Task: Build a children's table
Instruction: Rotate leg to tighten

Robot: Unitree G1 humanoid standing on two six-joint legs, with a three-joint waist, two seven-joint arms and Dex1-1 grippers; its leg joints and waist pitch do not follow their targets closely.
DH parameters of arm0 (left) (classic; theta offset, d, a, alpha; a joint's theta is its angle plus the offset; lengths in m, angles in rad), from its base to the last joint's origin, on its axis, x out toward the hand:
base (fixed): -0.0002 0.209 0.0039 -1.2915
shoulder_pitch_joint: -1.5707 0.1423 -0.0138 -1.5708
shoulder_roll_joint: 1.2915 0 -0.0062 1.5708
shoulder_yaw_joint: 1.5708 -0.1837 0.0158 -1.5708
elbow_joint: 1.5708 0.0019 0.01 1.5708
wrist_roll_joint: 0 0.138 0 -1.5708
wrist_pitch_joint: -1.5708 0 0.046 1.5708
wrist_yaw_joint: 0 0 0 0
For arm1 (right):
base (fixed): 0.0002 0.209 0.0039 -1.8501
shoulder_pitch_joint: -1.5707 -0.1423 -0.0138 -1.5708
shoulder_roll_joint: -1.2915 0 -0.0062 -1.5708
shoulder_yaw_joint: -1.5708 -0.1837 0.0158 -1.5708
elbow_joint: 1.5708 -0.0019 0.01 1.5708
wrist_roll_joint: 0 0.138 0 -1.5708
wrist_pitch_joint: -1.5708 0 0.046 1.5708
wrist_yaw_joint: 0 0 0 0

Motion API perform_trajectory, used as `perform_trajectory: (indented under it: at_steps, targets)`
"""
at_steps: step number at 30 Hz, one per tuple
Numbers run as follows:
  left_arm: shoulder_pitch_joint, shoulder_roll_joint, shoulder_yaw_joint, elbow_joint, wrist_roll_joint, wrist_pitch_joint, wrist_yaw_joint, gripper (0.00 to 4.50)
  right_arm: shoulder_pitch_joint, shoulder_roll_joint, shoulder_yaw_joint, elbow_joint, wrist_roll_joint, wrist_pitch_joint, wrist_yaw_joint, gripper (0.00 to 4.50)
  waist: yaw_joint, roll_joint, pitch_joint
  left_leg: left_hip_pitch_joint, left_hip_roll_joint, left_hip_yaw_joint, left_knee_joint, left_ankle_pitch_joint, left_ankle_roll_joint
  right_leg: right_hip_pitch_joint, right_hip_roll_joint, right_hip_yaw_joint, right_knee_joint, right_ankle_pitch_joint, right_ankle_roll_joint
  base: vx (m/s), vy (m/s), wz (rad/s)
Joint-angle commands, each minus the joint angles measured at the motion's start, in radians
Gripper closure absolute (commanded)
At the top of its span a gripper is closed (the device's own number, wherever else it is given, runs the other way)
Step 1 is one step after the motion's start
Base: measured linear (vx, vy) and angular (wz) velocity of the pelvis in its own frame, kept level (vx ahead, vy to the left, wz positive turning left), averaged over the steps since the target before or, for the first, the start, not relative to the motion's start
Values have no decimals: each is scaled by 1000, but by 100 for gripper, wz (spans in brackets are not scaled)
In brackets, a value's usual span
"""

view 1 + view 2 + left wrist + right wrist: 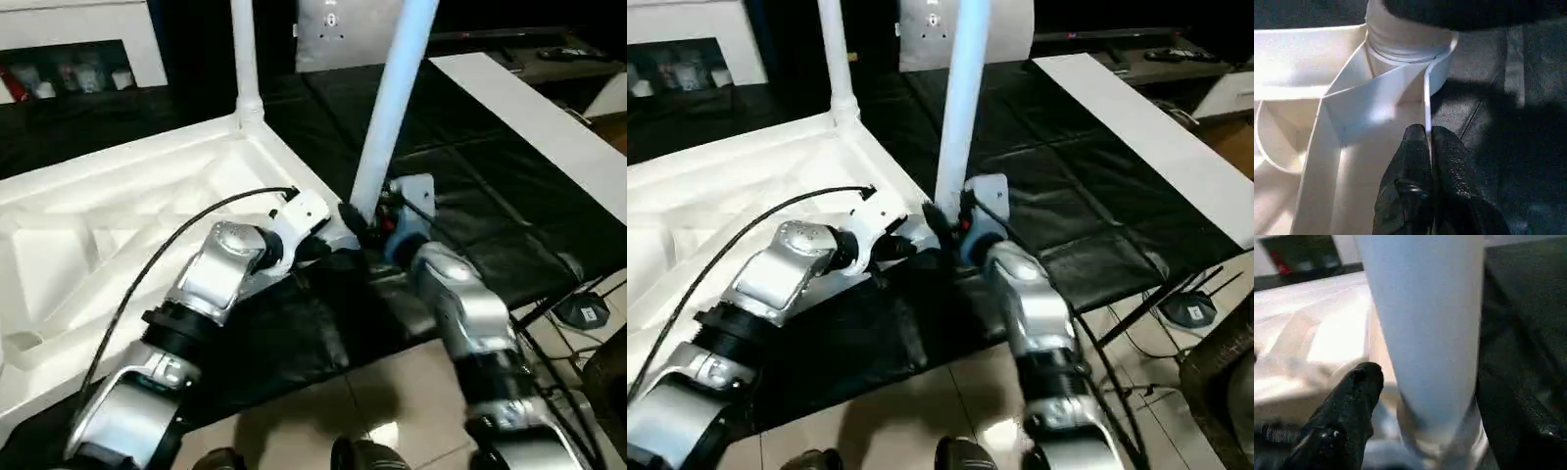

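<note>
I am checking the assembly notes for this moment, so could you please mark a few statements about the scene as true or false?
1. The table top lies with its ribbed underside up. True.
2. The left gripper is shut on the table top's rim. True.
3. No leg stands in the far corner. False: a leg stands there.
4. The near leg lies flat on the black mat. False: it stands upright at the right gripper.

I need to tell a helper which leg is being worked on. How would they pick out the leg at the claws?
Find the white tabletop lying underside up on the black mat. Two legs stand up from its corners. The near leg rises from the corner closest to the robot, between its two silver forearms, with the left claw pinching the tabletop's rim beside it. The far leg has no claw near it.
</note>
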Motion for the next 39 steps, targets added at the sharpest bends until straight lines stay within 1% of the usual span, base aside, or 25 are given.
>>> perform_trajectory:
  at_steps: [1,2,3,4,5,6,7,9,10,11,14,19,21,22,23,24,27,28,29,31,32,33,35,38,39]
  targets:
    - [4,23,-1,-25,-5,-51,-35,450,29,-36,30,-42,28,3,90,97,10,7,-81,15,37,-10,-62,-148,89,73,-54,40,-68,-156,-229,0,0,0]
    - [13,44,-9,-21,-9,-90,-69,450,51,-84,41,-76,36,0,153,95,12,6,-79,14,37,-10,-62,-152,92,74,-53,40,-69,-162,-225,0,0,0]
    - [16,52,-12,-20,-11,-102,-81,450,59,-101,44,-88,39,-1,176,87,12,5,-80,14,37,-10,-62,-156,94,75,-54,40,-70,-165,-223,0,0,0]
    - [19,72,-17,-9,-20,-120,-112,450,78,-150,50,-119,58,6,250,60,11,5,-79,15,39,-10,-62,-164,92,72,-55,41,-70,-178,-222,0,0,0]
    - [19,73,-18,-9,-20,-122,-113,450,78,-152,50,-120,59,6,252,60,13,5,-79,16,39,-10,-62,-168,92,73,-55,41,-70,-191,-222,0,0,0]
    - [19,93,-27,4,-25,-164,-148,450,90,-193,53,-140,70,6,310,49,14,6,-78,19,40,-9,-62,-182,89,68,-54,41,-74,-217,-218,0,0,0]
    - [19,95,-28,6,-26,-171,-153,450,91,-198,53,-142,72,6,318,49,16,5,-77,18,40,-10,-63,-185,88,68,-55,41,-76,-228,-215,0,0,0]
    - [18,123,-45,21,-28,-227,-210,450,101,-259,45,-173,117,32,421,16,19,4,-76,19,39,-10,-63,-198,88,68,-54,40,-79,-252,-211,0,0,0]
    - [20,134,-52,25,-35,-252,-245,450,101,-286,42,-177,129,39,457,16,24,5,-78,21,42,-11,-63,-197,88,68,-57,42,-77,-256,-206,0,0,0]
    - [22,147,-61,26,-39,-277,-282,450,99,-314,44,-176,137,42,496,9,27,7,-79,21,44,-11,-64,-182,85,66,-57,42,-74,-239,-213,0,0,0]
    - [30,197,-104,22,-52,-367,-421,450,81,-406,68,-151,138,31,623,2,38,6,-82,23,45,-9,-61,-169,93,67,-58,41,-70,-208,-231,0,0,0]
    - [29,235,-142,27,-64,-429,-547,450,51,-458,117,-118,120,-16,744,2,53,8,-83,27,47,-6,-60,-163,86,64,-60,42,-64,-191,-247,0,0,0]
    - [26,241,-153,24,-65,-443,-573,450,43,-463,129,-112,122,-31,780,2,58,4,-85,29,49,-6,-60,-164,80,65,-61,42,-62,-189,-251,0,0,0]
    - [21,245,-162,26,-65,-458,-596,450,35,-470,142,-105,126,-40,812,2,60,5,-84,29,50,-6,-61,-163,79,65,-61,42,-61,-190,-251,0,0,0]
    - [20,247,-165,26,-65,-462,-602,450,34,-472,147,-104,126,-39,820,20,62,-1,-87,28,50,-5,-60,-156,82,67,-62,42,-60,-184,-251,0,0,0]
    - [19,249,-170,26,-65,-470,-612,450,31,-475,156,-102,126,-39,833,31,65,2,-86,28,50,-6,-60,-153,82,67,-63,42,-59,-186,-250,0,0,0]
    - [15,258,-191,23,-63,-506,-658,450,22,-481,195,-90,126,-31,886,39,69,-2,-87,26,49,-5,-59,-151,81,68,-65,42,-60,-208,-241,0,0,0]
    - [13,258,-195,21,-62,-512,-669,450,19,-480,205,-84,124,-29,897,72,69,-1,-87,26,49,-5,-59,-152,81,67,-64,42,-61,-214,-239,0,0,0]
    - [11,259,-198,22,-61,-518,-679,450,15,-479,212,-76,122,-31,908,82,70,-1,-86,27,49,-5,-59,-153,79,66,-65,42,-61,-218,-237,0,0,0]
    - [8,260,-204,18,-58,-533,-695,450,10,-474,221,-60,117,-38,923,81,74,-1,-88,28,50,-4,-58,-152,75,65,-64,42,-60,-220,-238,0,0,0]
    - [9,259,-205,13,-60,-531,-700,450,8,-472,225,-54,115,-42,929,97,75,-1,-89,28,50,-4,-57,-149,74,65,-63,42,-58,-214,-239,0,0,0]
    - [9,258,-206,9,-61,-532,-703,450,5,-470,229,-50,114,-42,936,97,75,-2,-88,24,50,-5,-58,-150,72,67,-64,41,-58,-213,-237,0,0,0]
    - [6,256,-209,9,-64,-534,-707,450,-1,-468,239,-46,117,-43,949,129,74,-3,-89,26,49,-5,-57,-160,68,66,-65,42,-59,-227,-235,0,0,0]
    - [3,255,-213,14,-62,-543,-709,450,-5,-467,251,-47,123,-35,965,134,74,-4,-88,26,50,-5,-57,-172,64,65,-64,41,-60,-252,-227,0,0,0]
    - [2,255,-213,15,-61,-546,-711,450,-5,-465,255,-50,125,-34,970,160,74,-4,-89,26,49,-6,-57,-171,61,65,-64,41,-60,-257,-224,0,0,0]
